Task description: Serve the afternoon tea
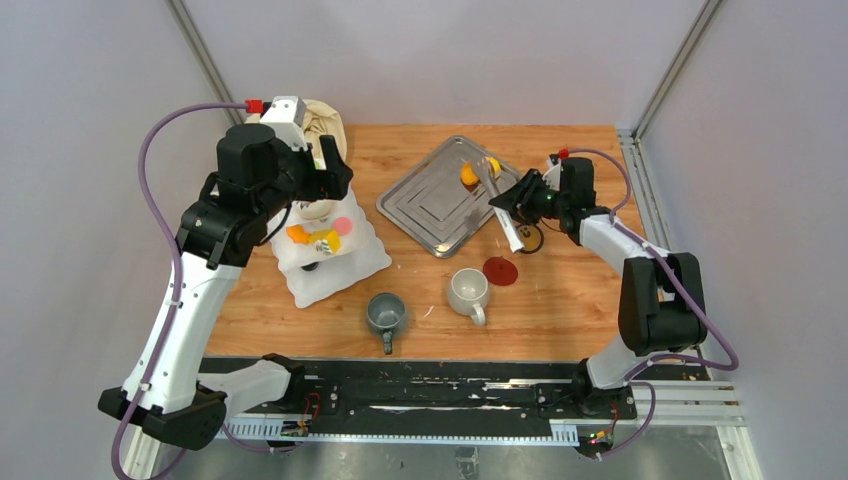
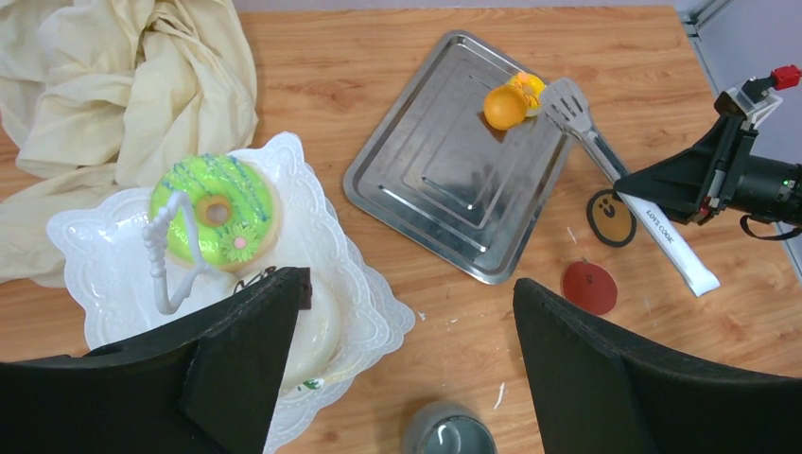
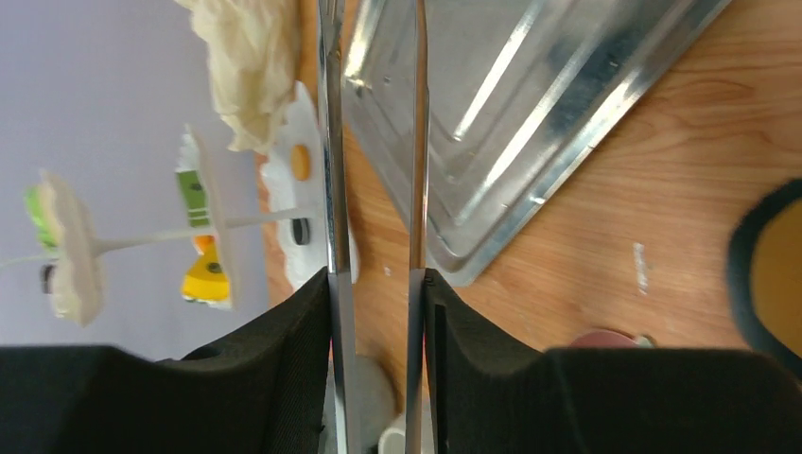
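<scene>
Right end effector point(image 1: 510, 203) clenched on tongs point(image 2: 591, 142), long axis 11-to-5 o'clock; orange pastry point(image 1: 468, 176) just beside tips, 10 o'clock. Left end effector point(image 2: 407, 303) released, above stand point(image 2: 295, 151), farther.

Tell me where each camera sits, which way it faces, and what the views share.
Top external: above and behind the robot, looking down on the table; left arm and right arm show.
Left wrist: above the three-tier stand, looking down at the green doughnut; open left gripper frames the bottom.
Right wrist: low, rolled sideways, looking along the tongs toward the stand; right gripper clamps them.
Shared: the steel tray shows in all three.
</scene>
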Controlling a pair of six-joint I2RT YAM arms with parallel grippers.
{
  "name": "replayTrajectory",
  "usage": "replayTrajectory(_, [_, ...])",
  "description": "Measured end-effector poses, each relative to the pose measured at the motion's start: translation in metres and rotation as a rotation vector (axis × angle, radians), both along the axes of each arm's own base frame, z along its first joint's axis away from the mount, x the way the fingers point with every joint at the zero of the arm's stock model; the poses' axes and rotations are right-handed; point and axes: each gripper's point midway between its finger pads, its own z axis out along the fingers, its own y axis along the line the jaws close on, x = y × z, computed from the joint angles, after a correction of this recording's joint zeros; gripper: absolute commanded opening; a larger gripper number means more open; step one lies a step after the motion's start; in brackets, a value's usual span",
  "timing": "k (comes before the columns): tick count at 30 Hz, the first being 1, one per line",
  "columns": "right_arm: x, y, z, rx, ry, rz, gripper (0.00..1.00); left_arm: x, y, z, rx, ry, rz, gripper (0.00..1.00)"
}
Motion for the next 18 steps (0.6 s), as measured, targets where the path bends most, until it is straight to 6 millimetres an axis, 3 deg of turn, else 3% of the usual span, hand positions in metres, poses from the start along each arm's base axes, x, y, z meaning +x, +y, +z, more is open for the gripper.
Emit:
replayTrajectory(8, [-0.023,-0.022,-0.047,-0.228,0.097,0.031,0.4,-0.001,0.002,-0.003,0.01,0.004,0.007,0.87])
replayTrajectory(12, [-0.026,-0.025,-0.051,-0.259,0.107,0.043,0.42,-0.001,0.002,-0.005,0.014,0.007,0.006,0.87])
replayTrajectory(18, [-0.015,-0.024,-0.048,-0.259,0.091,0.044,0.44,-0.001,0.003,-0.01,0.018,0.016,0.007,0.87])
